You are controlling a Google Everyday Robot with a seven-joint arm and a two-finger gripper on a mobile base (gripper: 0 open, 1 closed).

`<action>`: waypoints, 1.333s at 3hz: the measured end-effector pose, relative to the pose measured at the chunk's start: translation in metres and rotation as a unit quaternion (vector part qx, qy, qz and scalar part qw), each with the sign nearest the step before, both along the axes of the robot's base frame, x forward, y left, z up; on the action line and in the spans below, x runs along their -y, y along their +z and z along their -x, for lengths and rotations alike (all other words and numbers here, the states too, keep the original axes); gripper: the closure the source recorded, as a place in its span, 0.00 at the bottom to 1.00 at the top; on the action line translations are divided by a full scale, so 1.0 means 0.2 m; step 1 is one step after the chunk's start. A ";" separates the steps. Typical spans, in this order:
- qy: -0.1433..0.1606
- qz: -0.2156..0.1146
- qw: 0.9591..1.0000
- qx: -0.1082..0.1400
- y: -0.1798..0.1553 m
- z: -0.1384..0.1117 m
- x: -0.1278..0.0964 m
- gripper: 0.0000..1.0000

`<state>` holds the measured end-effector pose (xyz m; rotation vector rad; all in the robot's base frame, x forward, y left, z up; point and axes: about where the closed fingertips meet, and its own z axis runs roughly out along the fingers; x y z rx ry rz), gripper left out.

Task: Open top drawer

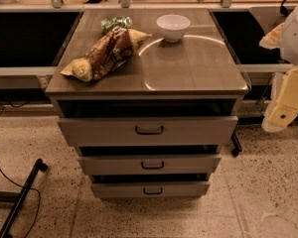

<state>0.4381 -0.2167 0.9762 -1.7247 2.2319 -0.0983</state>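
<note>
The arm [297, 29] hangs at the right edge, its cream hand [282, 110] pointing downward.

we see the top drawer [198, 131] with a flat, matt grey-beige front, smooth like painted board or laminate. its small handle [149, 130] looks black and faintly shiny. above the drawer, the cabinet top [188, 68] is a brown wood-grain surface under a glossy coat that throws back curved glare. on that top, a bag [107, 53] is crinkled, shiny film, and a bowl [173, 27] looks like smooth glazed white ceramic. below the drawer, the floor [268, 192] is speckled, stone-like and dull. right of the drawer, the gripper [283, 114] sits in a cream, matt, plastic-looking shell.
</note>
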 end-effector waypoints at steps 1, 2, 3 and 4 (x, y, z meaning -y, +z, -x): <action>0.000 0.000 1.000 0.001 0.00 0.00 0.00 0.00; 0.008 -0.007 1.000 -0.007 -0.09 -0.03 0.00 0.00; 0.013 -0.019 0.999 -0.023 -0.23 -0.05 0.00 0.00; 0.016 -0.037 0.998 -0.057 -0.46 -0.08 -0.03 0.00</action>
